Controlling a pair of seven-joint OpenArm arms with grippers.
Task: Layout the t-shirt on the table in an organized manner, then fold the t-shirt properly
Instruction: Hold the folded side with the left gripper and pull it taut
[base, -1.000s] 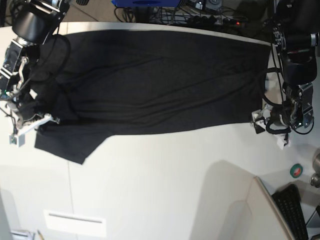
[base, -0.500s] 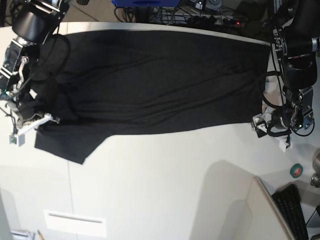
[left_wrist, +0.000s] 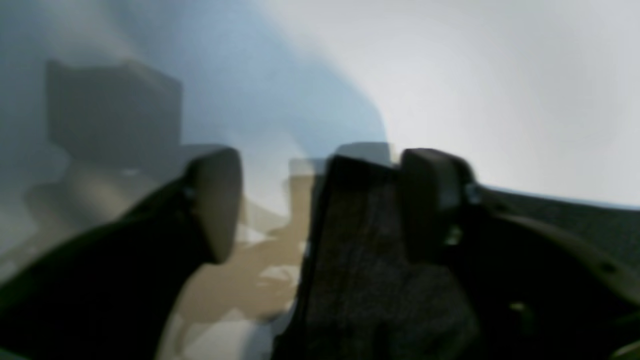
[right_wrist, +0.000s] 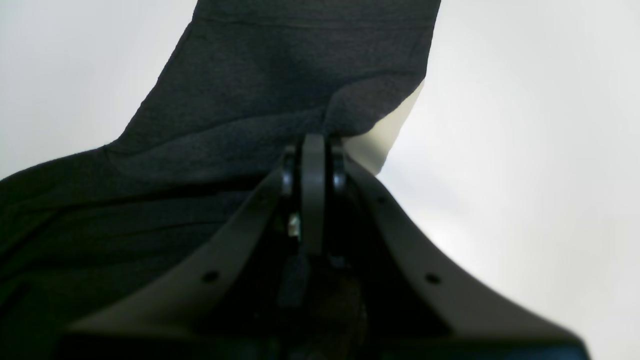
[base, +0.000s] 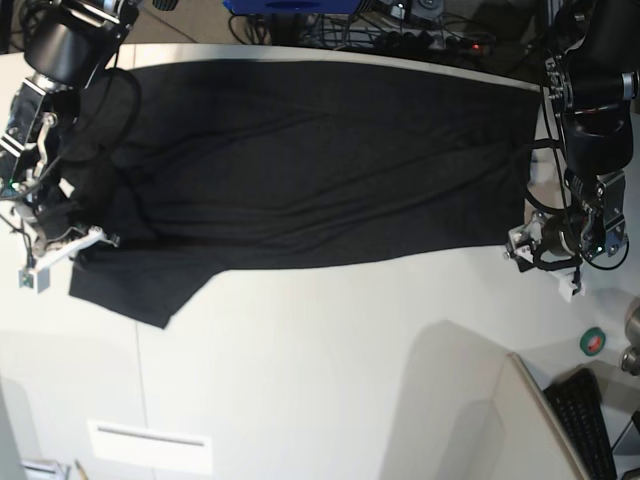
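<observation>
My right claw (right_wrist: 314, 150) is pinched tight on the t-shirt (base: 320, 165) by its 8 o'clock edge. Left claw (left_wrist: 320, 200) sits at 3 o'clock over the table (base: 330, 370), jaws apart with a strip of black cloth between them.

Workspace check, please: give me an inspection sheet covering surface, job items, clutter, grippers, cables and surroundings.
Surface: table, off-white, mostly bare in front.
Job's things: t-shirt spread plain side up, one sleeve sticking out.
Clutter: green tape roll, keyboard.
Grippers: right gripper shut on t-shirt; left gripper with jaws apart, cloth between them, grip not settled.
Cables: bundle behind the table.
Surroundings: white vent panel.
</observation>
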